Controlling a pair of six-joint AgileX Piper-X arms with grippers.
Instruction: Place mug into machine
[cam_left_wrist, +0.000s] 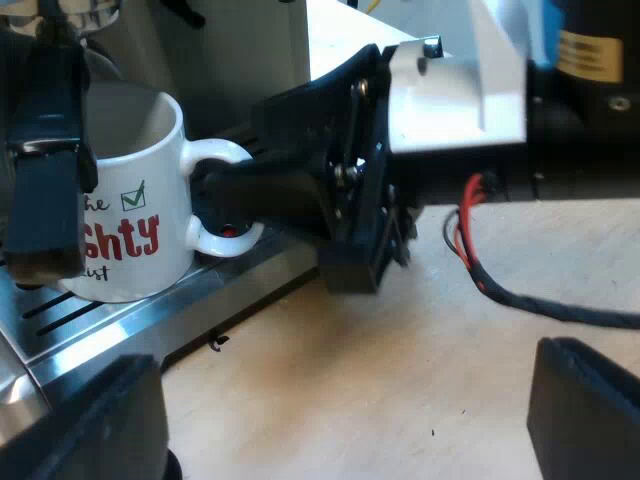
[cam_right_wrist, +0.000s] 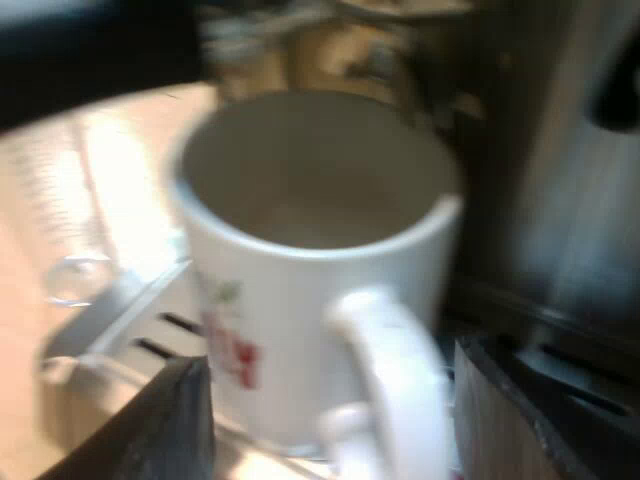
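Observation:
A white mug (cam_left_wrist: 130, 230) with red lettering stands upright on the slotted metal drip tray (cam_left_wrist: 120, 325) at the espresso machine's front. My right gripper (cam_left_wrist: 225, 205) reaches in at the mug's handle. Up close, the mug (cam_right_wrist: 300, 250) is empty and its handle (cam_right_wrist: 390, 380) lies between the spread fingers of my right gripper (cam_right_wrist: 330, 430), nearer one finger, with a clear gap on the other side. My left gripper (cam_left_wrist: 340, 420) is open over the wooden table, short of the tray, with nothing between its fingers.
A dark handle (cam_left_wrist: 45, 170) juts out from the machine beside the mug's rim. The machine's dark body (cam_right_wrist: 560, 200) rises close behind the mug. A clear glass object (cam_right_wrist: 75, 280) sits on the table beyond the tray's edge.

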